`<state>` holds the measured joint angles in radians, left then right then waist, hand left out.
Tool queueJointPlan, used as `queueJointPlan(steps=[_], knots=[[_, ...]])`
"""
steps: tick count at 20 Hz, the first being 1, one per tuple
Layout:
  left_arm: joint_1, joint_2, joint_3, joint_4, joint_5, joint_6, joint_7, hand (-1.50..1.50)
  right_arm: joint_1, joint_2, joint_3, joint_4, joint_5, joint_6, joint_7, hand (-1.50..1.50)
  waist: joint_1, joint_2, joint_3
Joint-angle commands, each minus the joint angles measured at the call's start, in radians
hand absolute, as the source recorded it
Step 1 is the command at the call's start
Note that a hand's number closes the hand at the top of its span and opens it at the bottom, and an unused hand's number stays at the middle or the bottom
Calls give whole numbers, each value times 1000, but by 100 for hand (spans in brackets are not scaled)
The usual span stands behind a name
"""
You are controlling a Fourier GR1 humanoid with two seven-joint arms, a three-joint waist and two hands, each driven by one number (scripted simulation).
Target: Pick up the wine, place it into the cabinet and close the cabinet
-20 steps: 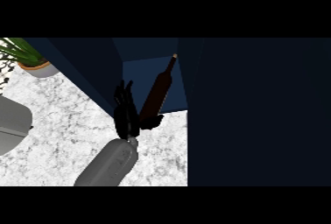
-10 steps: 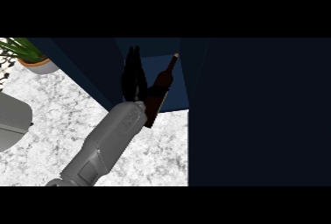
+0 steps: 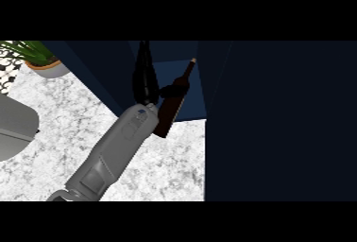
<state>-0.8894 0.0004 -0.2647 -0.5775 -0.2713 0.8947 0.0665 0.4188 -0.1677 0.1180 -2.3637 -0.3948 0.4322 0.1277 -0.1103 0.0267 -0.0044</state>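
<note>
- Head view: at about 10 o'clock, in the far left corner, a potted plant [image 3: 36, 57] stands with green leaves in a light grey pot with a terracotta-coloured rim.
- Below it, at 9 o'clock, a rounded grey object [image 3: 12, 134] is cut off by the left edge; what it is cannot be told.
- Both stand on a white and grey marbled counter [image 3: 66, 116], which fills the left part of the view.
- A grey forearm [image 3: 111, 153] comes in from about 7 o'clock and slants toward 1 o'clock, ending at the cabinet's front.
- The left hand [image 3: 145, 78] is black and reaches into the cabinet. Its fingers are straight, close together and pointing to 12 o'clock. The thumb sticks out toward 3 o'clock and touches the bottle's shoulder, so the hand is spread rather than clamped on anything.
- The wine [image 3: 173, 106] is a slim, dark brown-red bottle with a long narrow neck, just beside the hand at its 3 o'clock.
- The bottle leans with its neck toward 1 o'clock. Its upper part lies against the blue interior, and its base shows at the cabinet's front edge, overlapping the counter in this view.
- The glass is too dark to make out any label or writing.
- The cabinet [image 3: 105, 71] is dark navy, with a lighter blue inside.
- Its door [image 3: 279, 123] stands open as a broad dark panel that covers the right side from 12 to 6 o'clock.
</note>
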Motion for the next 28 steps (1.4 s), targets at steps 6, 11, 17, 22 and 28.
queueJointPlan(steps=[6, 11, 17, 22, 28], knots=[[-24, 0, 44, -29, 244, 41, -216, -150, 53, -17, 13, -149, -57, -42, 78, -150, 29, -13, 2], [67, 0, 11, -154, 440, 21, -365, -150, 28, 2, 3, -115, -35, -67, 53, -150, 41, -15, 2], [119, 0, -77, -261, 527, -59, -374, -150, 72, -11, 32, -198, -26, -103, 103, -150, 79, -28, 3], [164, 0, -144, -319, 573, -73, -418, -150, 50, -7, 29, -167, 5, -111, 77, -150, 92, -29, 4], [302, 0, -208, -527, 551, -114, -373, -150, 71, -26, 17, -197, -15, -126, 90, -150, 104, -33, 4]])
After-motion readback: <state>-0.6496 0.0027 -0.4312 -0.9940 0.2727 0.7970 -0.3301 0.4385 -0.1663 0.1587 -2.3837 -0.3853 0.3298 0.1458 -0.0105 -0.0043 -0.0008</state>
